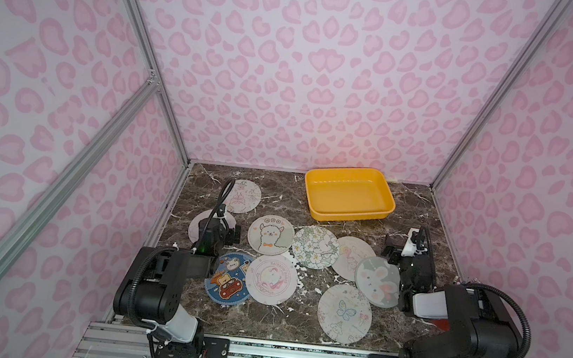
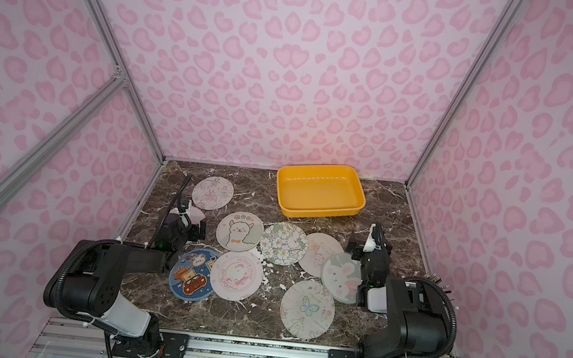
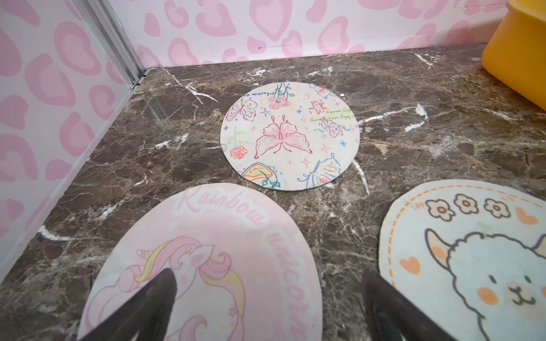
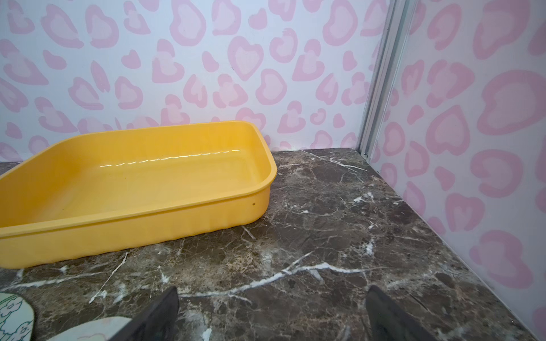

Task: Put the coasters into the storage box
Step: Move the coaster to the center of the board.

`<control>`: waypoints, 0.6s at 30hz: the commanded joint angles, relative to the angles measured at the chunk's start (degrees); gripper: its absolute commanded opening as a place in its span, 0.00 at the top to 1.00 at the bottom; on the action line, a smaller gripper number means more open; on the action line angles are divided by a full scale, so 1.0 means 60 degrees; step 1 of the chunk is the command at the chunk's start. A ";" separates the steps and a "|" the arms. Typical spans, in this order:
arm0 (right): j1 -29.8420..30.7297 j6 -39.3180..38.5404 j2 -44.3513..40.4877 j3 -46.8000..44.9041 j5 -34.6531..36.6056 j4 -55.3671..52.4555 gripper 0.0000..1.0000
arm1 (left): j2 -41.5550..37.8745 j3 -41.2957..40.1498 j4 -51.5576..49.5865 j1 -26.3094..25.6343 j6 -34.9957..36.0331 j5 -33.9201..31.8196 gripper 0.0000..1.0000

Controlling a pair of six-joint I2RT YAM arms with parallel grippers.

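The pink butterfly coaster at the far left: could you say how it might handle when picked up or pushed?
The pink butterfly coaster lies thin and flush on the marble table, so pinching its edge looks hard. Its fuzzy-looking rim suggests fabric, likely light and bendy. Lying flat, it should not roll.

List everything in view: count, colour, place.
coasters: nine, mostly pale prints, one blue-rimmed; flat on the table, some overlapping, none in the box
box: one, yellow, empty; far side of the table by the back wall, toward the right arm's side
table: one, dark brown marble
walls: three, pale with pink heart print; around the table
left gripper: black, open, empty; one finger over the pink unicorn coaster
right gripper: black, open, empty; over bare table near the box
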 commanded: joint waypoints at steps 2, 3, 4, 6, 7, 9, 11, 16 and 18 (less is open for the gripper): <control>-0.0061 -0.0077 0.0046 0.0019 -0.0070 0.0454 0.00 | -0.0001 0.0064 0.0377 -0.0008 0.0053 -0.0054 0.01; -0.0056 -0.0072 0.0043 0.0013 -0.0069 0.0454 0.00 | 0.0008 0.0067 0.0377 -0.0008 0.0051 -0.0046 0.01; -0.0067 -0.0077 0.0044 0.0010 -0.0069 0.0462 0.00 | 0.0011 0.0071 0.0370 -0.0008 0.0051 -0.0054 0.01; -0.0064 -0.0078 0.0046 0.0015 -0.0070 0.0449 0.00 | -0.0002 0.0067 0.0373 -0.0001 0.0055 -0.0054 0.01; -0.0058 -0.0073 0.0046 0.0018 -0.0069 0.0463 0.00 | 0.0006 0.0069 0.0377 -0.0008 0.0053 -0.0054 0.01; -0.0059 -0.0075 0.0045 0.0023 -0.0082 0.0451 0.00 | 0.0009 0.0071 0.0377 -0.0008 0.0052 -0.0054 0.01; -0.0060 -0.0092 0.0046 0.0021 -0.0096 0.0450 0.00 | 0.0008 0.0071 0.0377 0.0003 0.0056 -0.0054 0.01; -0.0065 -0.0123 0.0061 0.0025 -0.0161 0.0451 0.00 | -0.0001 0.0064 0.0364 -0.0008 0.0052 -0.0046 0.01; -0.0063 -0.0128 0.0061 0.0033 -0.0157 0.0441 0.00 | -0.0003 0.0071 0.0363 0.0000 0.0053 -0.0050 0.01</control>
